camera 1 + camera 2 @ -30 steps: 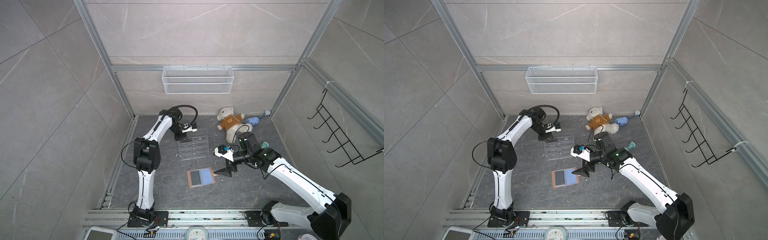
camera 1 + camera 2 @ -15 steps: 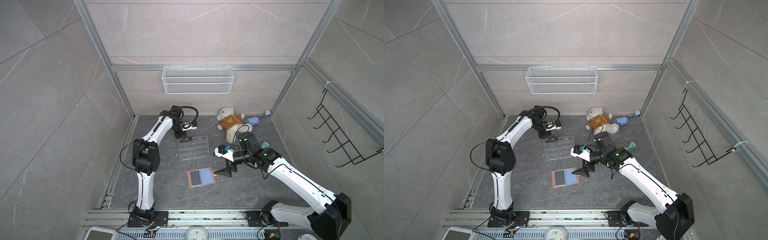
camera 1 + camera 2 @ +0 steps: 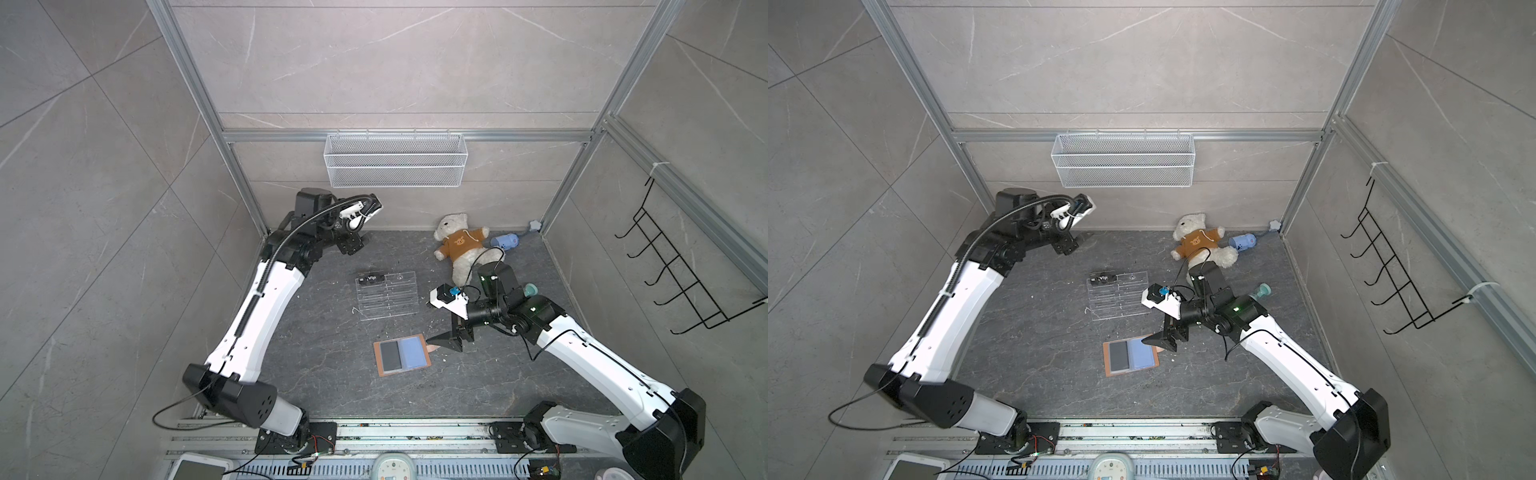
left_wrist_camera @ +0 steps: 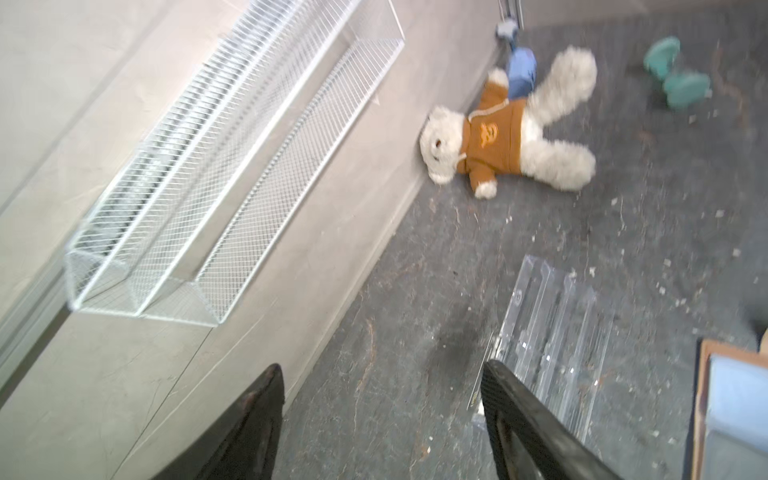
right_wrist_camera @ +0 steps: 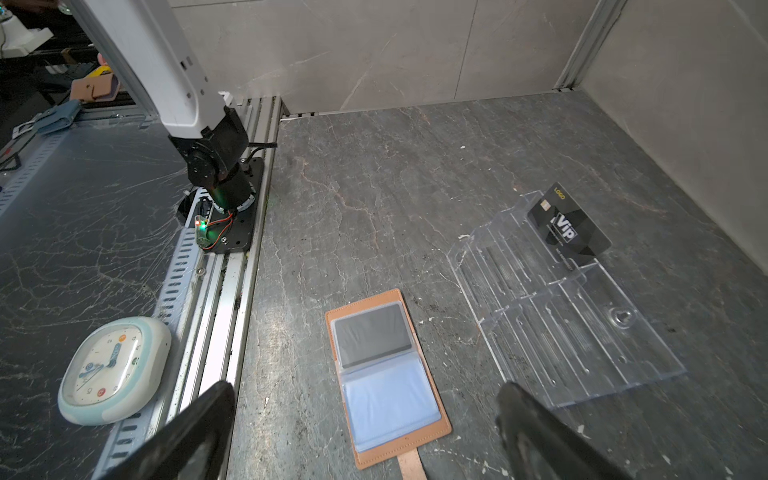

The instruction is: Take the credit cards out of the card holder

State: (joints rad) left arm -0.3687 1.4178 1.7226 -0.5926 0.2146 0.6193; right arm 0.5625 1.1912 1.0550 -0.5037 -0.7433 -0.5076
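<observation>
While one dark credit card (image 3: 390, 356) sits in the 9 o'clock half of the open card holder (image 3: 415, 353) on the bench (image 3: 332, 332), both grippers gape empty: right gripper (image 3: 444, 341) at its 3 o'clock, left gripper (image 4: 380, 374) far off at 11. Tugging the card could drag the unpinned holder along

A thin black plastic credit card (image 5: 569, 226), propped in the highest tier of a clear acrylic tiered rack (image 5: 582, 332), carries the white word "Vip" across its face. Near one corner, beside a gold chip, it also carries the small gold word "LOGO". A line of fine print under "Vip" is too small to read. In both top views only "Vip" is legible on the card (image 3: 371, 278) (image 3: 1104, 277). The dial numerals of the rounded white and pale blue clock (image 5: 114, 370) are too blurred to read.
</observation>
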